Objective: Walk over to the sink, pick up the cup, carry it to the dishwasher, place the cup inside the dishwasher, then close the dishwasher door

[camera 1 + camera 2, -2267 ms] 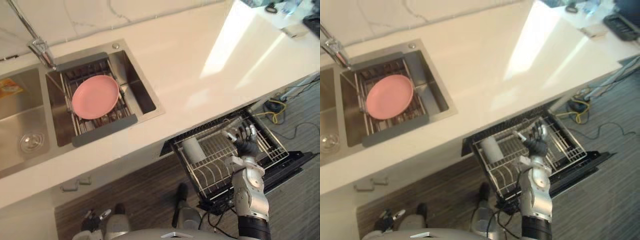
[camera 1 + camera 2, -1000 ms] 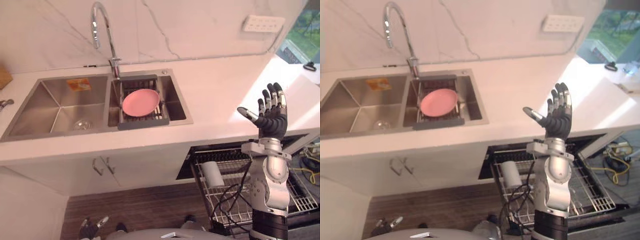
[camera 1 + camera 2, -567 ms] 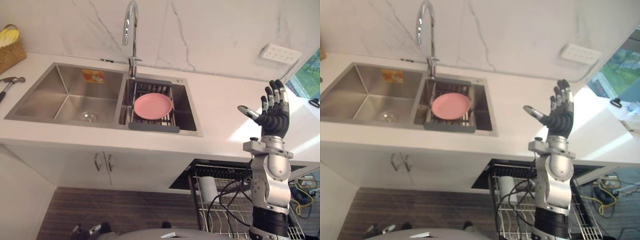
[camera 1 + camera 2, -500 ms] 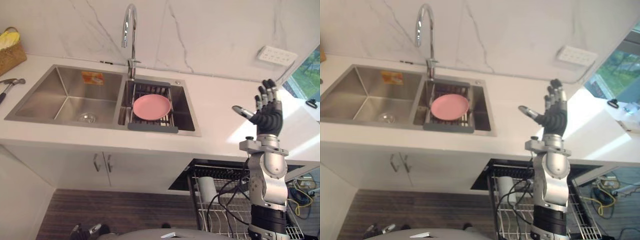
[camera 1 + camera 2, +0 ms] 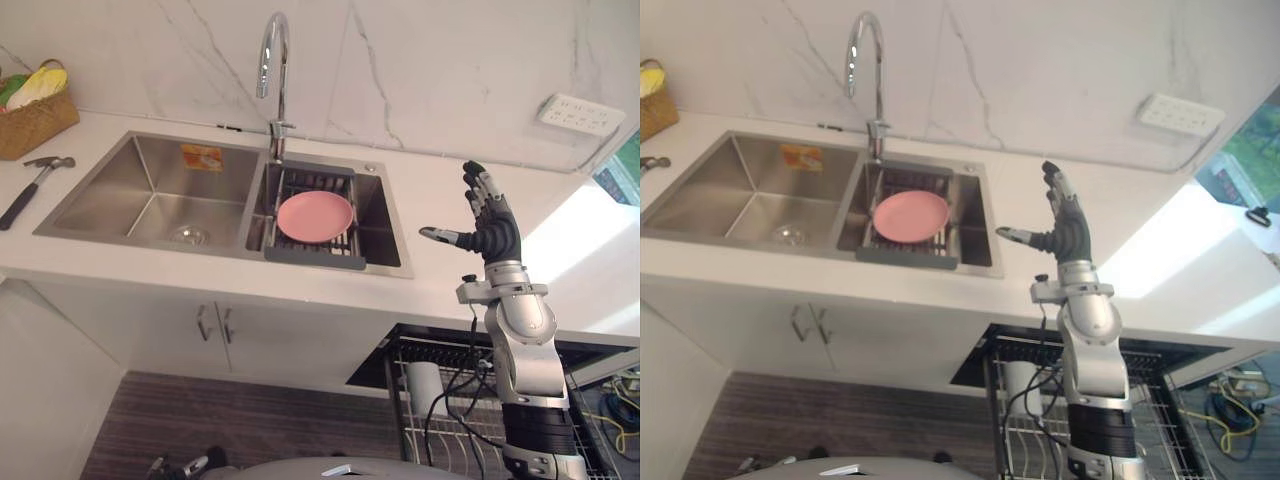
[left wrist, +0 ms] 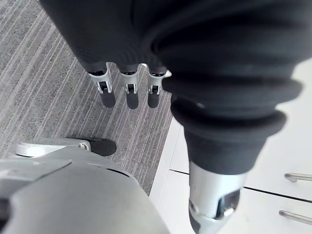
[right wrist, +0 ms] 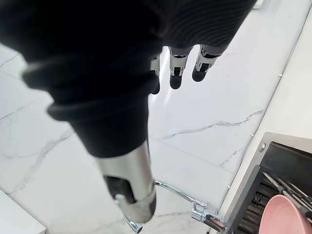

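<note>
A white cup [image 5: 425, 386] stands in the pulled-out wire rack [image 5: 455, 365] of the dishwasher, under the white counter [image 5: 440, 280]. My right hand [image 5: 494, 237] is raised above the counter, right of the sink [image 5: 150, 200], open with fingers spread and holding nothing. In the right wrist view its fingers [image 7: 176, 74] point straight toward the marble wall. My left hand [image 6: 127, 92] hangs open over the grey striped floor, next to the white cabinet fronts [image 6: 292, 161].
A pink plate [image 5: 315, 215] lies on a rack in the sink's right basin, under the tall faucet [image 5: 271, 60]. A hammer [image 5: 34, 191] and a woven basket [image 5: 36, 112] sit at the counter's left end. A wall socket [image 5: 581, 113] is at the right.
The view has swung up from the dishwasher to the sink and wall. My right hand has lifted off the rack to above the counter, still open. The cup stays in the rack.
</note>
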You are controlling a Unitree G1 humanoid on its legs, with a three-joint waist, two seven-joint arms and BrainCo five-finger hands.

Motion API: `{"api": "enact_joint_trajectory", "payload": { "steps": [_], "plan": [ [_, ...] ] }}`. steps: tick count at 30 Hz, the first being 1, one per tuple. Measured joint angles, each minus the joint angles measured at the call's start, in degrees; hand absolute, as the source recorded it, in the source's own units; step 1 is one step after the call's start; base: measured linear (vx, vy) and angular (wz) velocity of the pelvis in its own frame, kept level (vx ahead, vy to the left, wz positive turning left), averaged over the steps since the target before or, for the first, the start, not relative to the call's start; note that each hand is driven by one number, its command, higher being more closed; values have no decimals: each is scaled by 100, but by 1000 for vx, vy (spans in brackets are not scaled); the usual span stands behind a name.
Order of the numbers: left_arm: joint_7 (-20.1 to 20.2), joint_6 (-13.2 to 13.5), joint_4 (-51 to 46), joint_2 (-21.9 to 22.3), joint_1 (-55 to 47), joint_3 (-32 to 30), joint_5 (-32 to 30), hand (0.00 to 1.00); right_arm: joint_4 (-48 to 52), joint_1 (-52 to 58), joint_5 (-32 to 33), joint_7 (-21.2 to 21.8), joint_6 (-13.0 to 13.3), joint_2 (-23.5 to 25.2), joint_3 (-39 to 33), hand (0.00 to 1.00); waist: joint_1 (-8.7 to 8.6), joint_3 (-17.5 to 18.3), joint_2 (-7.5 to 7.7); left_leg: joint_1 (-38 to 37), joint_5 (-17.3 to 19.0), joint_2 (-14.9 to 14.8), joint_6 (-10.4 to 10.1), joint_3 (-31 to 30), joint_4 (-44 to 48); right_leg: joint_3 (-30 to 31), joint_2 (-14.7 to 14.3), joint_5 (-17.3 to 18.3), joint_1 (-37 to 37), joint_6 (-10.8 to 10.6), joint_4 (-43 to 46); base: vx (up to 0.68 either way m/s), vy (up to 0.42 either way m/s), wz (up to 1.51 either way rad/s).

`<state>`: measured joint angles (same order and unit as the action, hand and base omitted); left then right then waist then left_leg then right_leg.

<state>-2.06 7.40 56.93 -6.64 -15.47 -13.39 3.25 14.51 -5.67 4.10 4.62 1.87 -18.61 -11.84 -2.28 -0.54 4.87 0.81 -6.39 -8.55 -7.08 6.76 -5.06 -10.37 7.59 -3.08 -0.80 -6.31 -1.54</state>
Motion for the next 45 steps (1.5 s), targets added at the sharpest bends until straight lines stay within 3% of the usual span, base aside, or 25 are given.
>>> {"api": "enact_joint_trajectory", "payload": {
  "steps": [8,14,19,28,37,45],
  "plan": [
    [26,-205,38,-11,124,-19,264,0,-304,-442,-14,-8,-167,-30,175,0,36,-37,0,20,3,-9,-9,-74,0,-139,16,-17,-121,-28,-55,-19,-9,5],
    [42,-400,12,-4,287,-67,338,0,-1533,-1538,-726,12,-492,-480,886,0,186,-83,-27,46,-42,19,-3,-61,0,-586,68,44,-307,-120,-121,30,6,27],
    [116,-509,-17,2,298,-62,335,0,-2946,-2308,-1292,14,-583,-603,1333,0,355,-171,-63,59,-82,168,51,-83,2,-705,215,43,-356,-205,-117,63,40,16],
    [249,-616,-232,0,288,64,329,0,-4236,-3071,-2385,30,-435,-801,1788,0,415,-373,-146,13,-88,304,69,-240,1,-936,325,82,-553,-279,-139,42,14,12],
    [337,-625,-235,-13,250,242,330,0,-4508,-3122,-2960,31,-360,-1030,1870,0,442,-526,-228,30,-58,314,78,-350,0,-1065,324,148,-612,-272,-146,-29,-2,7],
    [380,-625,-271,-18,236,277,334,0,-4508,-3120,-3627,32,-14,-1170,2076,0,453,-547,-243,73,-66,314,78,-341,2,-1072,325,131,-587,-305,-156,44,-3,0]
  ]
}}
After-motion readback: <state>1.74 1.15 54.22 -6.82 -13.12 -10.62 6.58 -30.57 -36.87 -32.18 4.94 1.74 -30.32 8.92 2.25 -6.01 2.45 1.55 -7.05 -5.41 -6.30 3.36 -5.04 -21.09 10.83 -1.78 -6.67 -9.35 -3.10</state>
